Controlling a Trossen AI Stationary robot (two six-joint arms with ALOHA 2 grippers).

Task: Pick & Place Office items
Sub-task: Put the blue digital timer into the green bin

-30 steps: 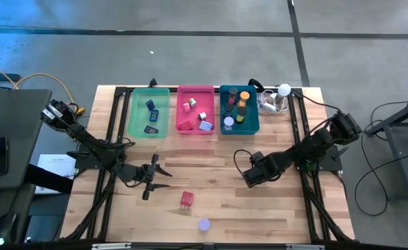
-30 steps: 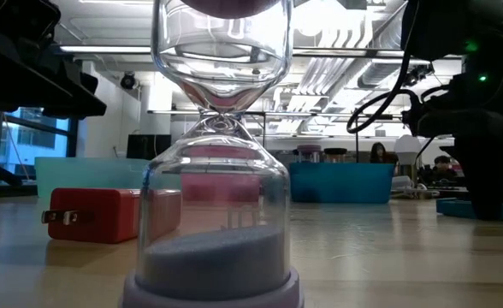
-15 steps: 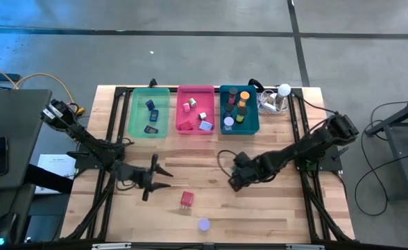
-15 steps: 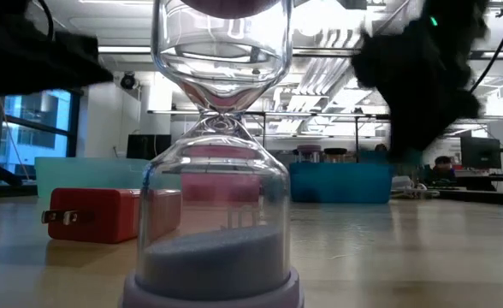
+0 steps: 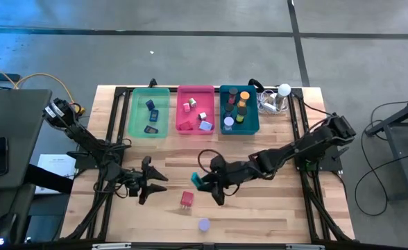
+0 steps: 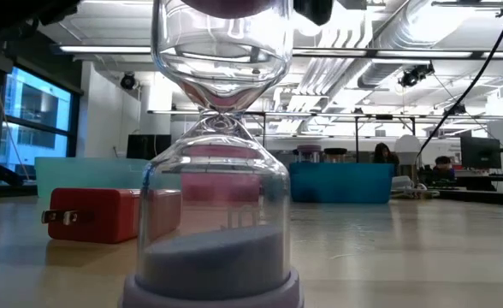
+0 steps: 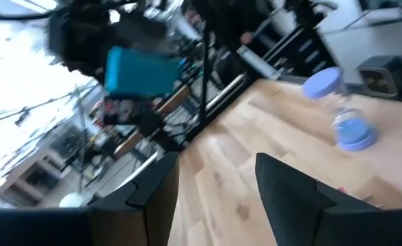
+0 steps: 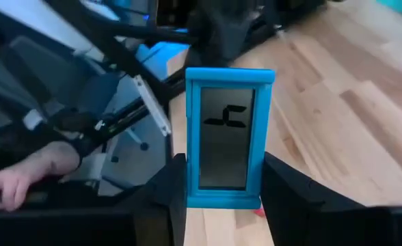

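My right gripper (image 5: 205, 184) hangs over the table's middle, shut on a blue-framed block with a dark screen (image 8: 226, 137), seen as a teal spot (image 5: 197, 182) from above. A red block with plug prongs (image 5: 187, 199) lies on the table just near of it. A lavender-capped hourglass (image 5: 203, 224) stands upright near the front edge, close up in the low view (image 6: 221, 171). My left gripper (image 5: 150, 182) is left of the red block, open, with nothing between its fingers (image 7: 290, 198). My right gripper pinches the blue block's two long sides at its lower end (image 8: 223, 197) between its two fingers (image 8: 283, 195). The fingers come from the table's right, slanting a little downward. The block sticks out beyond the fingertips, lifted clear of the table.
Green (image 5: 150, 111), pink (image 5: 196, 109) and teal (image 5: 239, 109) trays holding small pieces stand in a row at the back. A white ball with cables (image 5: 284, 89) sits at the back right. A person's hand (image 8: 16, 179) shows beyond the table's left side.
My right gripper has risen and swung from the right half of the table toward its middle and left, rolling as it went, carrying the blue block clear of the table. My left gripper has rolled about its own line and risen a little.
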